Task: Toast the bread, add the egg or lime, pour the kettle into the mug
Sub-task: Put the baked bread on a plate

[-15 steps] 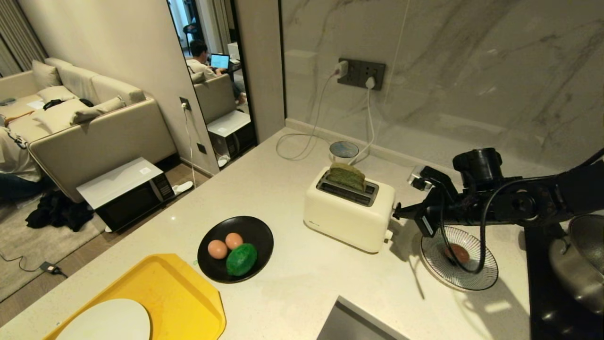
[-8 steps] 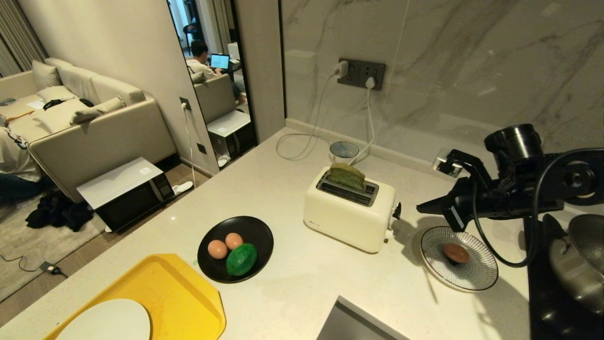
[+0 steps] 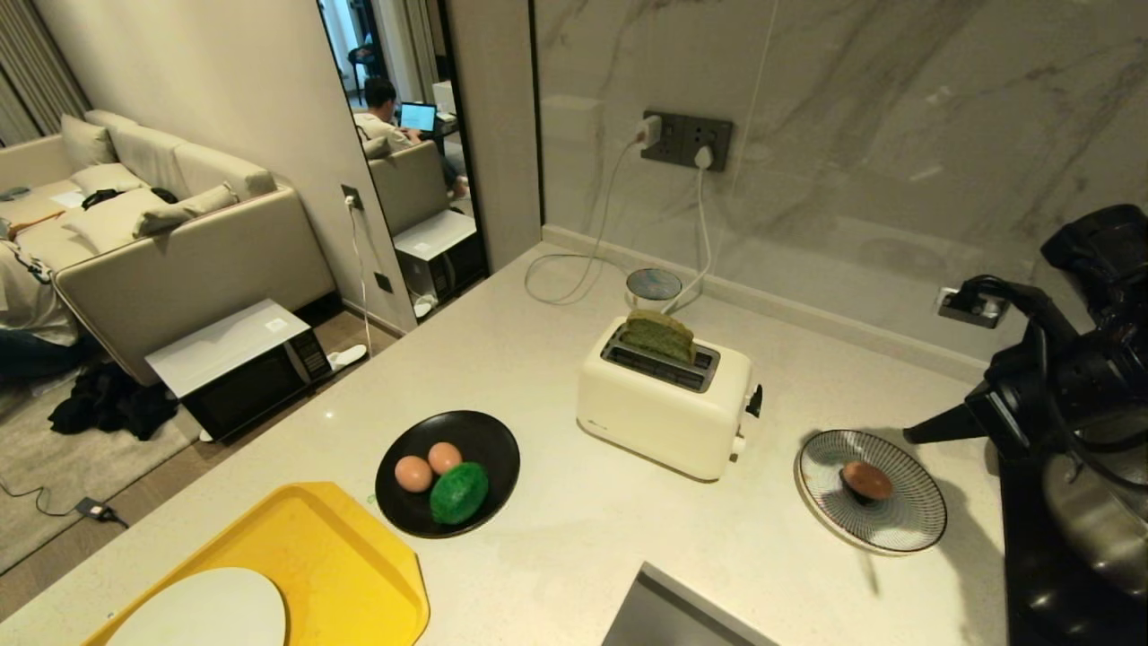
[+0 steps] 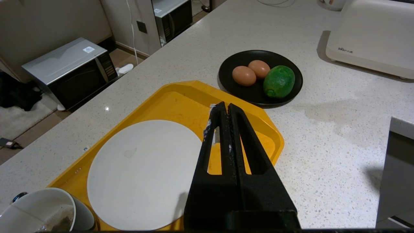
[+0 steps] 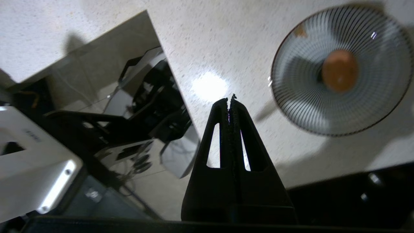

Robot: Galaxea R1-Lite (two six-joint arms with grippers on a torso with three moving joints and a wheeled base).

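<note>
Right pincer [image 5: 230, 101] closed, empty, smooth egg [image 3: 866, 480] on ribbed round plate [image 3: 906, 529]

Bread [image 3: 660, 335], centre of the head view: pale green with a thin brown crust, standing in a cream toaster [image 3: 662, 410]. Lower centre: glossy black plate [image 3: 489, 440] bearing two pinkish-brown eggs [image 3: 428, 466] and one bright green lime [image 3: 459, 493]. Lower left: yellow tray [image 3: 341, 556] with a plain white disc [image 3: 206, 610]. Lower right: white saucer [image 3: 906, 520] patterned with fine dark radiating lines, holding a third brownish egg [image 3: 867, 481]. Countertop [image 3: 556, 556]: off-white, finely speckled. Back wall [image 3: 897, 135]: grey-veined marble.
</note>
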